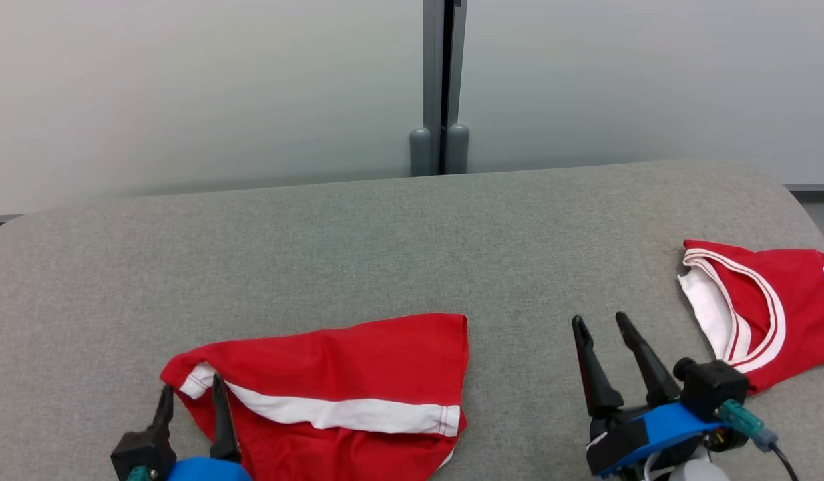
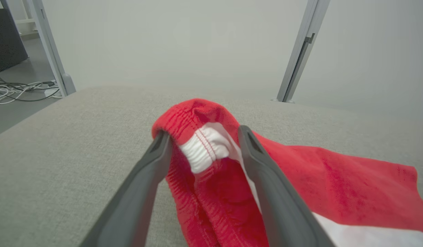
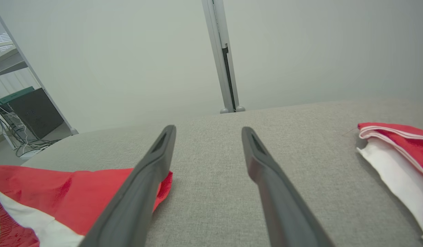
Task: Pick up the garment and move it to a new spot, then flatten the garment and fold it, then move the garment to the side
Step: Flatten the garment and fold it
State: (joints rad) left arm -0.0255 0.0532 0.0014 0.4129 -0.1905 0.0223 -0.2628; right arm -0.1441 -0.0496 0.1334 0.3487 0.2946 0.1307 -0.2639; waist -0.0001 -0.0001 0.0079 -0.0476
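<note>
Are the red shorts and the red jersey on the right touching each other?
Apart. The head view shows bare grey surface between the red shorts and the red jersey.

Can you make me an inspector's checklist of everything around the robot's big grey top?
Surface: grey fabric top, mostly bare.
Job's things: red shorts with a white stripe, rumpled, at the front left.
Clutter: red jersey at the right edge.
Grippers: left gripper open, fingers either side of the shorts' waistband; right gripper open over bare fabric.
Cables: loose cables on the floor.
Surroundings: pale panels and a grey post behind.
</note>
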